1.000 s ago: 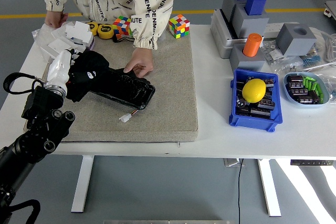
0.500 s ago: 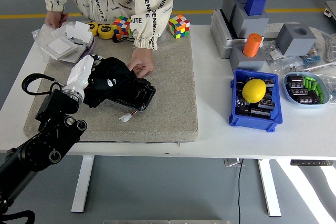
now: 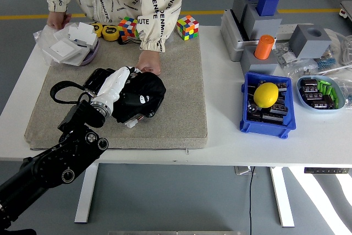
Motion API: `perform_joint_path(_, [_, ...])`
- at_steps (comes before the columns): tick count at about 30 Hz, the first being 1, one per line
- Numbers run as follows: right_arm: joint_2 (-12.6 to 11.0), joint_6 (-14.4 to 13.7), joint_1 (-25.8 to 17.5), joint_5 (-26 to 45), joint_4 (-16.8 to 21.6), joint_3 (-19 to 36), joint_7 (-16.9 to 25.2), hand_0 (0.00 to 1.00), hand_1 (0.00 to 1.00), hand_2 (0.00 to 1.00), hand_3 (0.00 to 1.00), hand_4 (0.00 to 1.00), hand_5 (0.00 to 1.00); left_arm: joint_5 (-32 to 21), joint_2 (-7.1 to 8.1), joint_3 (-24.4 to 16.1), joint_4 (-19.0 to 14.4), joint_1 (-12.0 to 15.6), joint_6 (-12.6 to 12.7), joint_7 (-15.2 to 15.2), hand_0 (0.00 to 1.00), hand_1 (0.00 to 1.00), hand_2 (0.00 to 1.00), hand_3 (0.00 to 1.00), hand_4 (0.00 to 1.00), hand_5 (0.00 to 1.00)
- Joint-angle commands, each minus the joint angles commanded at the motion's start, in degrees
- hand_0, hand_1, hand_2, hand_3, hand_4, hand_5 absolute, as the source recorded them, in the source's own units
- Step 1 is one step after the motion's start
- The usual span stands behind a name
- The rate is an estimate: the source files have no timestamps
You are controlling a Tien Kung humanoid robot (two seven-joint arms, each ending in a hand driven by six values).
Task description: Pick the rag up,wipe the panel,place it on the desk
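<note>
Wiping is where I judge things stand: the pick-up is done and my left hand (image 3: 118,83) has the rag (image 3: 144,93) pressed down on the panel (image 3: 97,80), my white fingers (image 3: 125,74) lying close together along the cloth's left side. I cannot see the fingertips well enough to say whether they pinch the rag or only push it flat.

At the far left corner a person's hand (image 3: 56,20) rests by a clear bag of white parts (image 3: 69,45). Further right, the panel lies on the grey mat (image 3: 181,97), near its middle. Only its left end shows; the bunched black rag covers the right end, and a small white plug (image 3: 131,124) on a wire pokes out at the near side. The person's other hand (image 3: 148,61) touches the far edge of the rag and panel, probably steadying them.

Right of the mat, well apart, sits a blue bin (image 3: 250,122) with a yellow ball (image 3: 265,94). None of that concerns me.

What is left, as I read it: finish the strokes, then lift the rag clear and set it on the desk (image 3: 220,136). My right hand is out of view.
</note>
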Motion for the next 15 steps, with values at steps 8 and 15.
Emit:
perform_joint_path(8, [0.1,0.0,-0.1,-0.2,0.0,0.2,0.0,0.521,0.547,0.488,0.519,0.84,0.349,-1.1,-0.28,1.6,-1.0,-0.1,0.6,-0.5,0.201,0.219,0.264,0.549,0.598,0.002])
perform_joint_path(15, [0.1,0.0,0.0,0.0,0.1,0.1,0.0,0.521,0.548,0.488,0.519,0.841,0.35,-0.7,-0.42,-1.1,1.6,-0.2,2.1,-2.0,0.2,0.218,0.262,0.548,0.599,0.002])
